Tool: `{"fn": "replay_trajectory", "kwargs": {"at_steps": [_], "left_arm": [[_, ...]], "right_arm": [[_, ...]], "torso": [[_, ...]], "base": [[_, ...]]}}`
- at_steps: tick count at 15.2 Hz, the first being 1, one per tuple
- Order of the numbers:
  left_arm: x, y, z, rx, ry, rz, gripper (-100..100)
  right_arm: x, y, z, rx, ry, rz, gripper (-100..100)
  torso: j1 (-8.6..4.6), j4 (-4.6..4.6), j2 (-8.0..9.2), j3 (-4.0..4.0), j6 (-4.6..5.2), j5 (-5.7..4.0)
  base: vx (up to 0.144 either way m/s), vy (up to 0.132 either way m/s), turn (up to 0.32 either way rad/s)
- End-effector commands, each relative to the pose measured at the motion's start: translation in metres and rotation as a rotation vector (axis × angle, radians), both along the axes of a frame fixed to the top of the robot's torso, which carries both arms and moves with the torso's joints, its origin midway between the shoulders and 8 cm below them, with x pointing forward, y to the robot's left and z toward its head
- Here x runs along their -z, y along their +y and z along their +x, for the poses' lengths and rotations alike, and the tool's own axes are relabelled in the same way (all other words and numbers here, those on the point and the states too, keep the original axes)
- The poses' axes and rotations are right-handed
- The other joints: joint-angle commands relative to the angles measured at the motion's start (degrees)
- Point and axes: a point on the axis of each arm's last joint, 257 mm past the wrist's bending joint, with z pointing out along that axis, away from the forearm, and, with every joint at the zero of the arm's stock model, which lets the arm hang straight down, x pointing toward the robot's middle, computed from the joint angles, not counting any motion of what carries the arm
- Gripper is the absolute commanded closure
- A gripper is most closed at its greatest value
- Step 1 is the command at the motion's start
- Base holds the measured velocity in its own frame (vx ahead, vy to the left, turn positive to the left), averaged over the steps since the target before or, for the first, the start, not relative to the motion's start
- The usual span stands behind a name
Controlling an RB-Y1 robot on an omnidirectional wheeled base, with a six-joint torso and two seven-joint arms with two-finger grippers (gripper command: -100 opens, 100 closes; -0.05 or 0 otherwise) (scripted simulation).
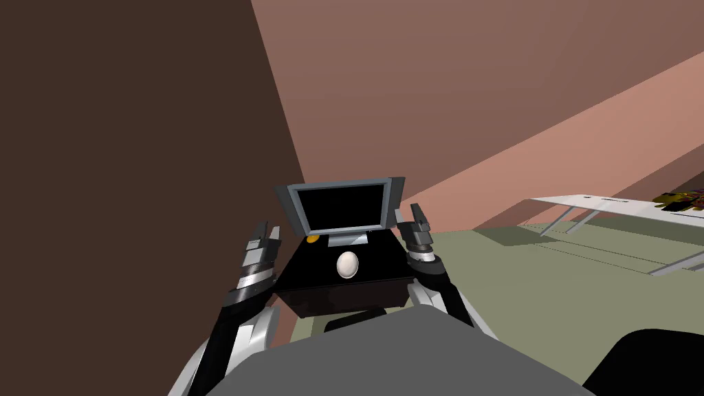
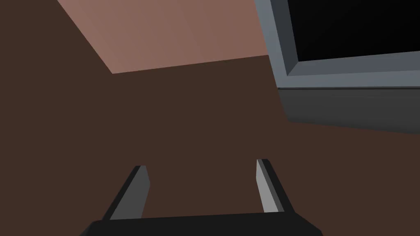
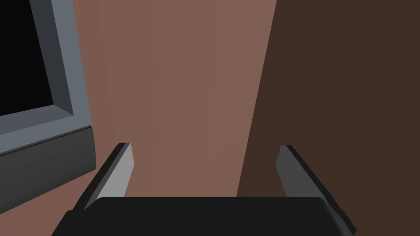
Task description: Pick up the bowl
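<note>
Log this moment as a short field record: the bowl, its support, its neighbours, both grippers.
bowl: white, rounded, untouched
support: black stand, bowl near the front edge of its top
behind bowl: grey-framed monitor with a black screen
also on stand: small orange item by the monitor's base
left gripper: fingers open, left of the stand, holding nothing
right gripper: fingers open, right of the monitor, holding nothing
</note>
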Motion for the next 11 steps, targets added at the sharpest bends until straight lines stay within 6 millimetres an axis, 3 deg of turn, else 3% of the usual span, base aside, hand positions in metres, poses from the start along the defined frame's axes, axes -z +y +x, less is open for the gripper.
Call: {"fn": "replay_trajectory", "kwargs": {"at_steps": [1, 6, 7, 11], "left_arm": [[0.004, -0.002, 0.004, 0.012, 0.02, 0.024, -100], [0.043, -0.006, 0.034, 0.046, 0.154, 0.09, -100], [0.043, -0.006, 0.034, 0.046, 0.154, 0.09, -100], [0.084, -0.005, 0.059, 0.052, 0.279, 0.105, -100]], "right_arm": [[0.0, 0.0, 0.0, 0.0, 0.0, 0.0, 0], [0.0, 0.0, 0.0, 0.0, 0.0, 0.0, 0], [0.0, 0.0, 0.0, 0.0, 0.0, 0.0, 0], [0.0, 0.0, 0.0, 0.0, 0.0, 0.0, 0]], "torso": [[0.0, 0.0, 0.0, 0.0, 0.0, 0.0], [0.05, 0.03, 0.15, 0.08, 0.01, 0.01], [0.06, 0.04, 0.18, 0.1, 0.01, 0.01], [0.02, 0.03, 0.13, 0.08, 0.0, 0.01]], "base": [[-0.006, 0.002, -0.005], [-0.036, 0.005, -0.029], [-0.042, 0.008, -0.024], [-0.033, -0.002, -0.033]]}}
